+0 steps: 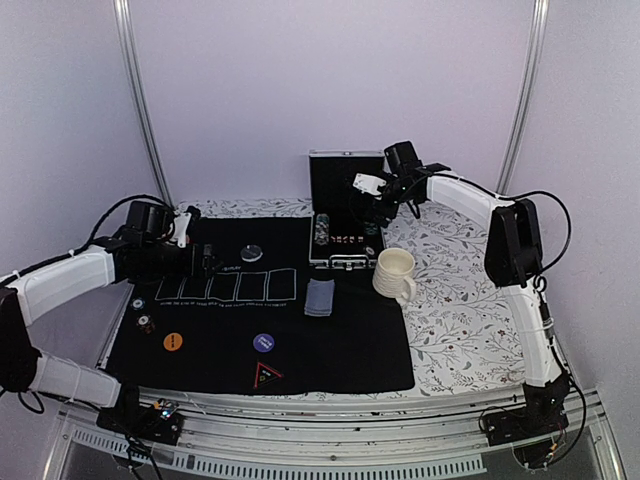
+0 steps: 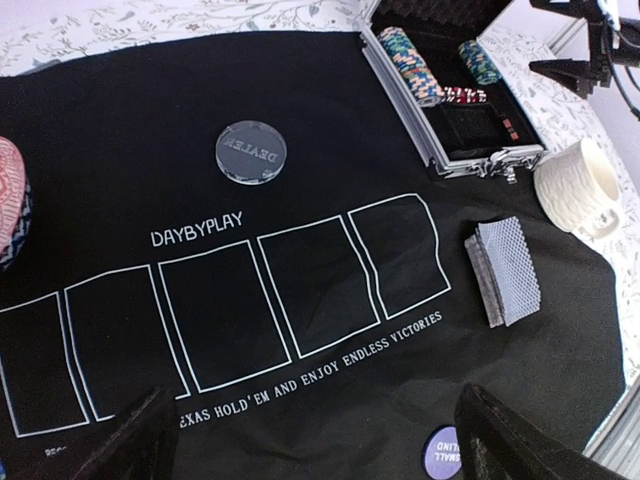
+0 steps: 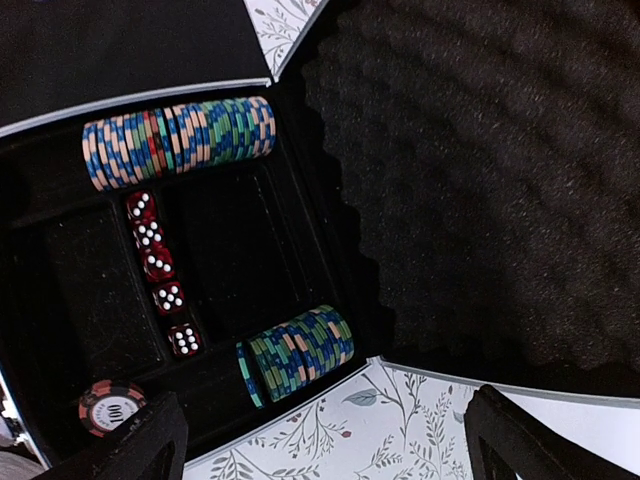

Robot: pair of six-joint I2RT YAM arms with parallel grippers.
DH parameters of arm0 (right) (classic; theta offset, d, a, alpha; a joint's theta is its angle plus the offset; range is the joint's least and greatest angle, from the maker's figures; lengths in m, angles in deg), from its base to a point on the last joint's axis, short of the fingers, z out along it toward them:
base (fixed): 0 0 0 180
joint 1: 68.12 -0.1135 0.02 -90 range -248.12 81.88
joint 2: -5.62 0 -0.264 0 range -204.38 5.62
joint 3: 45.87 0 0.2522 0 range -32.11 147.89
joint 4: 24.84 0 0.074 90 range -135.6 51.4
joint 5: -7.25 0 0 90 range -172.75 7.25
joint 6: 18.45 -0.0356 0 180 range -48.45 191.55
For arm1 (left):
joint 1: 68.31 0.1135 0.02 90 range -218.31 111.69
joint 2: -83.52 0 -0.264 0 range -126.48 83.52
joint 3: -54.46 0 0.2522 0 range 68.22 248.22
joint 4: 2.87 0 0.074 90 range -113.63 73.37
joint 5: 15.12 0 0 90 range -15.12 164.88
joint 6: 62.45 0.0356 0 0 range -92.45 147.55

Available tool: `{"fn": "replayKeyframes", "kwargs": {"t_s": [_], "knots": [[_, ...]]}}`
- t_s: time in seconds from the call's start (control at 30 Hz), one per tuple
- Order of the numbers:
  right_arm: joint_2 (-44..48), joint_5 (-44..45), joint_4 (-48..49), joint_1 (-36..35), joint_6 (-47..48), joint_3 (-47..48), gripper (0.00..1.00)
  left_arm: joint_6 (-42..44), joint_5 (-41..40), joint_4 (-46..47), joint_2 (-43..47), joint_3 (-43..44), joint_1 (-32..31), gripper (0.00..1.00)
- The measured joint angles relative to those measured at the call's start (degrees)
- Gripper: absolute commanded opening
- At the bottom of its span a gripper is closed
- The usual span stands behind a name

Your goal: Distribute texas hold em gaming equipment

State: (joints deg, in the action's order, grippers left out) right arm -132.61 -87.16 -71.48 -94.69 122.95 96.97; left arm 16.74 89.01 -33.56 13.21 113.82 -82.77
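A blue-grey deck of playing cards lies on the black poker mat, right of the printed card boxes. An orange button and a purple button sit near the mat's front. Rows of poker chips lie in the open case beside red dice. My left gripper hovers open over the mat's left part, holding nothing. Above the case, my right gripper is open and holds nothing.
A cream mug stands right of the case on the mat's right edge. A clear dealer disc lies behind the card boxes. A red-and-white chip stack sits at the mat's left. A triangular marker lies at the front.
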Motion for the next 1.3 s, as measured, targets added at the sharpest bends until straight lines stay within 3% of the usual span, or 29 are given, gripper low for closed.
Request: {"fn": "replayKeyframes", "kwargs": {"t_s": [0.23, 0.4, 0.53, 0.57, 0.97, 1.3], "knots": [[-5.1, -2.8, 0.7, 2.1, 3.1, 0.8, 1.0, 1.3, -1.4, -1.4, -3.4, 0.4, 0.0, 0.98], [-7.9, -4.4, 0.7, 2.6, 4.1, 0.8, 0.93, 1.6, -1.8, -1.7, -4.9, 0.7, 0.0, 0.98], [-8.8, -5.3, 1.0, 2.6, 4.3, 0.9, 0.66, 1.8, -2.1, -2.1, -5.7, 0.9, 0.0, 0.98], [-9.0, -5.5, 1.4, 2.6, 4.2, 1.0, 0.64, 1.9, -2.3, -2.2, -5.7, 0.9, 0.0, 0.98], [-10.3, -6.7, 3.7, 2.6, 2.7, 1.5, 0.5, 2.7, -3.3, -2.3, -6.1, 0.9, 0.2, 0.98], [-10.3, -4.6, 2.9, 2.3, 3.5, 1.5, 0.45, 2.7, -3.3, -2.4, -6.3, 0.9, 0.2, 0.98]]}}
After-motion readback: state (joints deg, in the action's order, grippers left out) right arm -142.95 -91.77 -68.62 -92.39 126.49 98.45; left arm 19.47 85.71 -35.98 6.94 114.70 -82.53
